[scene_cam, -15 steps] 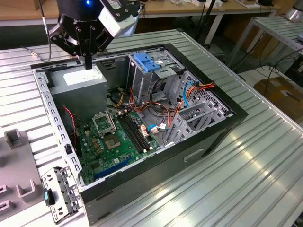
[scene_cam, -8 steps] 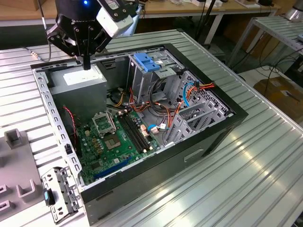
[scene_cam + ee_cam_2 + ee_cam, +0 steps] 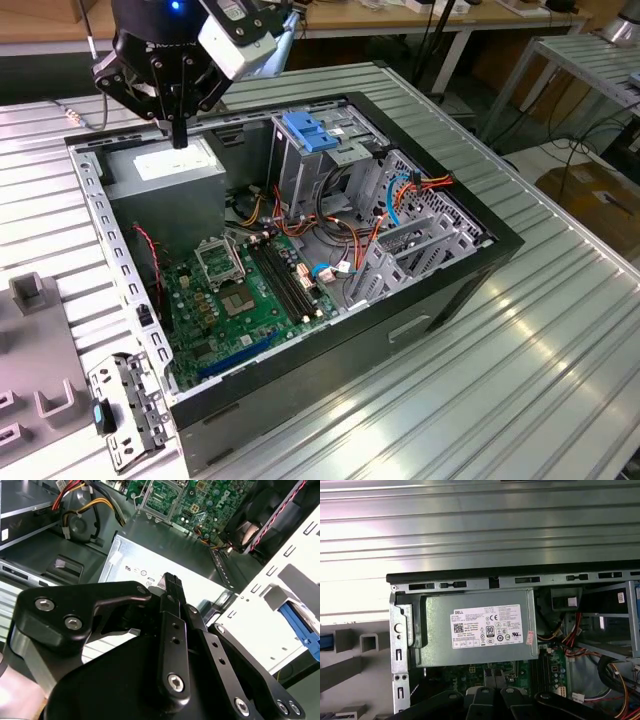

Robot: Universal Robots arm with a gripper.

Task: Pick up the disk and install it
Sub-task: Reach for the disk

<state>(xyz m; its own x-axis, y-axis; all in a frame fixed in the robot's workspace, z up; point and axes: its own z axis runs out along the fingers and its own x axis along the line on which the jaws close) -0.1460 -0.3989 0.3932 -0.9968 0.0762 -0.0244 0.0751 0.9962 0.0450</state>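
Exterior view: the black gripper [image 3: 180,138] hung with its fingers pressed together, carrying nothing, right above the grey metal power supply box [image 3: 165,172] in a corner of the open black computer case [image 3: 430,290]. A light blue ridged latch plate [image 3: 315,132] sat off to the exterior view's right of it.

Second wrist view: closed fingers [image 3: 172,590], and past the case wall a bright blue plastic edge, apparently the disk [image 3: 300,630], well apart from the gripper.

First wrist view: that blue edge [image 3: 325,642] lay beside grey plastic blocks [image 3: 372,642] on the ribbed metal desk [image 3: 470,520].
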